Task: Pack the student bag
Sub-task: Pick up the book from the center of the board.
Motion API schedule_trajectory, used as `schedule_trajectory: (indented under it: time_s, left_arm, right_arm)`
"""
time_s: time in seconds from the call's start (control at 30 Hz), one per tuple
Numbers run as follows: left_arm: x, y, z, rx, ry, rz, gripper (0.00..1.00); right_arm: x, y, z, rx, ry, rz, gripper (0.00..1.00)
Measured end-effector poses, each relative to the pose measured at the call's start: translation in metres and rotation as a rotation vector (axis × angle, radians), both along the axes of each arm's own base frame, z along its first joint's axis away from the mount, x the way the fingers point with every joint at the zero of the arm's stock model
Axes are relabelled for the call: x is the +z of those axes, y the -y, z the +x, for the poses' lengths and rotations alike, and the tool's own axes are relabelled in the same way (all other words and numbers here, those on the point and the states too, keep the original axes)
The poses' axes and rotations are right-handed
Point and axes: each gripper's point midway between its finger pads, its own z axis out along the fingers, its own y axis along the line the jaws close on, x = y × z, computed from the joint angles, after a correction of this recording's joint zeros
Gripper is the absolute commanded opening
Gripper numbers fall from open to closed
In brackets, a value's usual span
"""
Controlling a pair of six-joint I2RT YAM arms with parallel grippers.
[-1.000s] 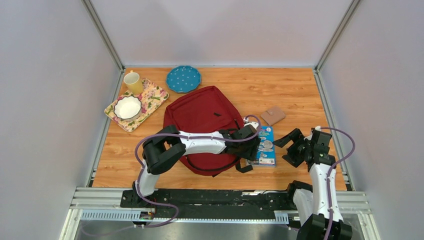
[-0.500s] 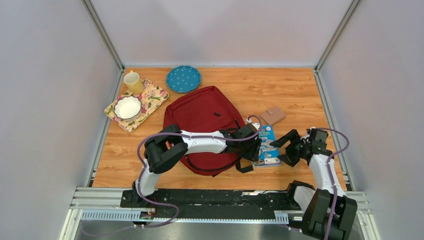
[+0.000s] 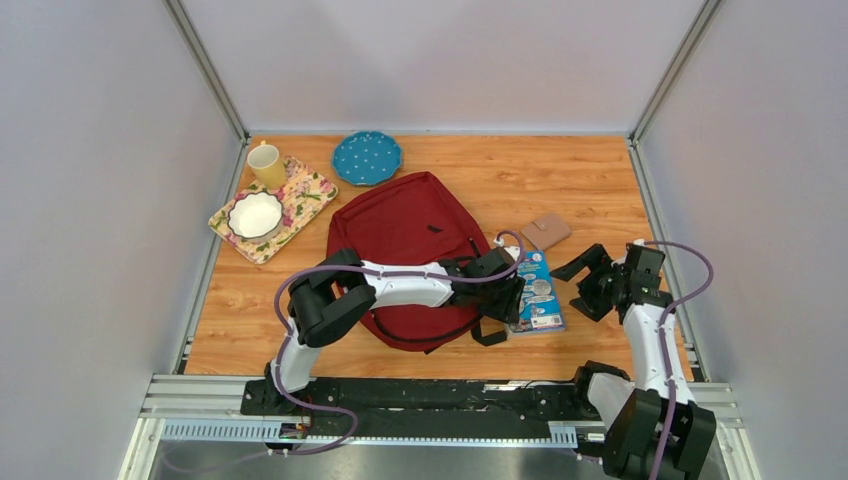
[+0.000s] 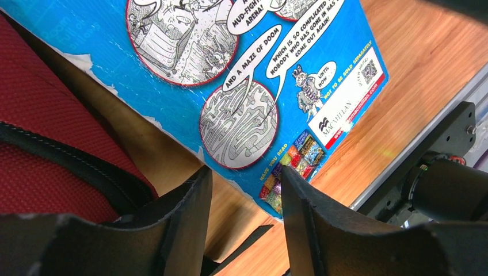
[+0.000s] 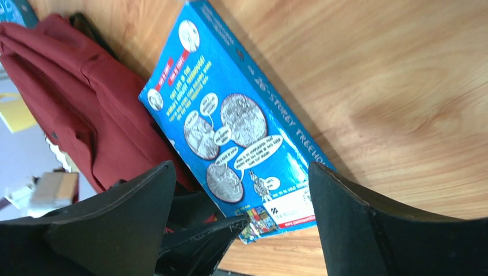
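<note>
Just beside the lower right edge of the large dark red fabric student bag [image 3: 410, 235], which lies flat mid-way across the wooden worktop [image 3: 600, 180], sits a thin bright blue paperback book with cartoon circles on its cover [image 3: 538, 292]. Whether it touches the bag I cannot tell.

The left gripper [image 4: 244, 184] reaches across the bag to the book's bag-side corner. Its fingers [image 4: 193, 201] stand a little apart and grip nothing.

The right gripper [image 5: 241, 169] hovers over the book on the side away from the bag, fingers spread wide and empty.

The step in hand looks like getting the book into the bag. A flat book gives little to pinch, so one edge probably needs raising first. The right fingers could then close across its thickness while the left holds the bag's black-trimmed edge up. The book's corner should go in clear of the loose straps by the bag.
</note>
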Motion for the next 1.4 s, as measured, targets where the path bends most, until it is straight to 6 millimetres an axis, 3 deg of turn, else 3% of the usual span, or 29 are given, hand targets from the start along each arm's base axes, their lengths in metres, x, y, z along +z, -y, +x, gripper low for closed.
schedule_trajectory:
  time_s: [0.1,0.2,0.37,0.53,1.0,1.4]
  left_arm:
    - [-0.002,-0.001,0.000,0.000,0.001,-0.003,0.56]
    - [-0.003,0.000,0.000,-0.001,0.001,-0.008,0.56]
    - [-0.002,0.000,0.000,-0.003,0.000,-0.010,0.56]
    - [0.000,0.003,-0.001,-0.011,0.000,-0.027,0.57]
    - [0.006,0.006,-0.001,-0.009,-0.041,-0.064,0.56]
    - [0.034,0.013,0.000,0.031,-0.064,-0.182,0.49]
  right_arm:
    - [0.011,0.012,0.011,-0.035,0.027,-0.056,0.89]
    - [0.010,0.018,0.015,-0.054,0.024,-0.077,0.89]
    - [-0.018,0.016,0.014,-0.044,-0.071,-0.042,0.85]
    - [-0.043,0.001,-0.002,-0.008,-0.131,0.034,0.84]
    - [-0.035,-0.005,-0.005,0.010,-0.012,0.031,0.82]
    - [-0.035,-0.005,-0.008,0.007,-0.001,0.025,0.81]
